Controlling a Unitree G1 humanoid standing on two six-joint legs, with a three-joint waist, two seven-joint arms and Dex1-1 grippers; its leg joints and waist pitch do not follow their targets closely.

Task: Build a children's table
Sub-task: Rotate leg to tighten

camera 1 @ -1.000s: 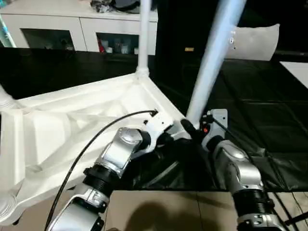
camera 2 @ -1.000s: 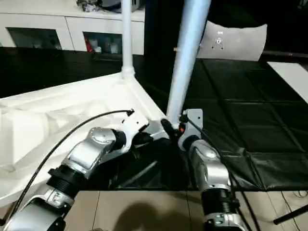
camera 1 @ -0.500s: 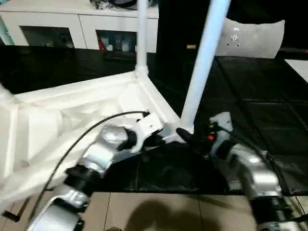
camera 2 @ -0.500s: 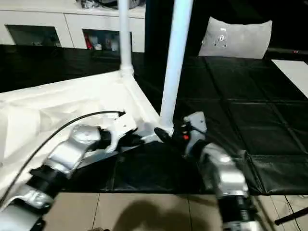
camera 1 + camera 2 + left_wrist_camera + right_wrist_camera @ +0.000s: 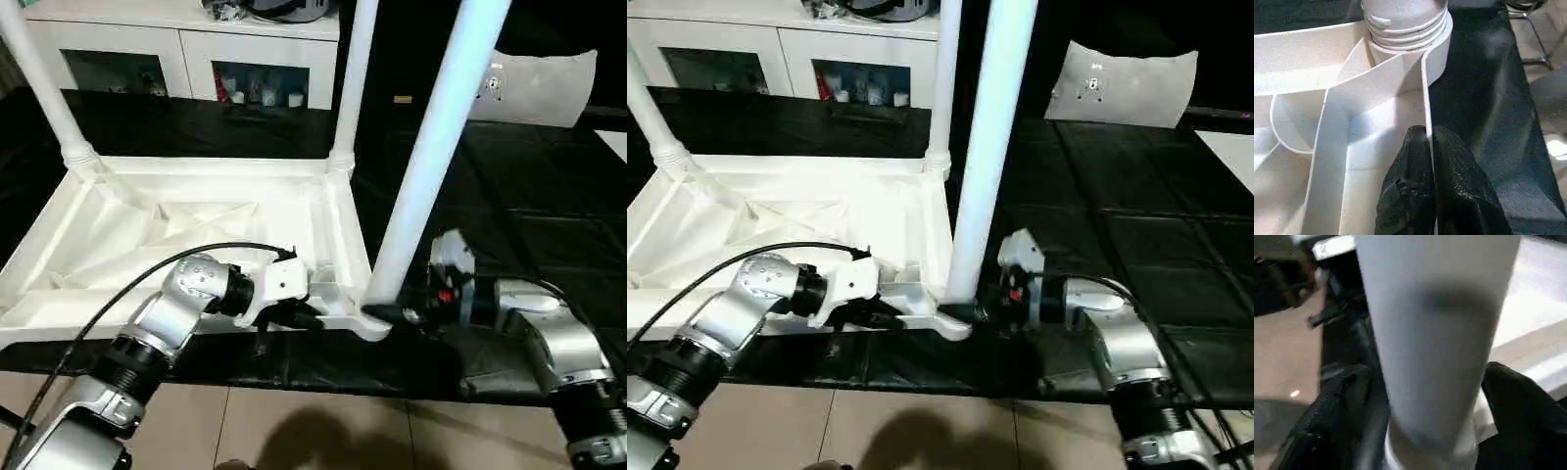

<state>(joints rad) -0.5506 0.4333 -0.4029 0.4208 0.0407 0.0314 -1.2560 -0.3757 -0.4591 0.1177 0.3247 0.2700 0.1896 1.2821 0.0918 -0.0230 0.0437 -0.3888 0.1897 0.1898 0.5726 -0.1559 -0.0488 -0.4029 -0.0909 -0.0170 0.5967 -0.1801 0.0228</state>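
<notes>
1. The table top (image 5: 196,230) lies upside down on the black mat (image 5: 549,196), ribbed underside up. Compared with a second ago it sits squarer to the robot, its long edges running across the view. Part of that shift is the camera's own.
2. Three legs stand in corner sockets: the far left leg (image 5: 39,83), the far right leg (image 5: 355,78) and the near right leg (image 5: 436,152). A second ago the near right leg leaned away to the right. It still leans about as much in its socket (image 5: 372,318).
3. The cabinet (image 5: 186,49) stands behind the mat.
4. The right gripper (image 5: 397,315) sits at the foot of the near right leg. In the right wrist view, one finger (image 5: 1337,416) lies on each side of the leg. Contact cannot be confirmed, so the grasp cannot be told.
5. The left gripper (image 5: 312,317) is clenched on the top's near rim (image 5: 1426,103), one black finger on each side of the wall, just beside the socket. It has held there through the last second.
6. Judgement: the leg appears seated or nearly so. The near left corner is not visible, so a fourth leg may remain.
</notes>
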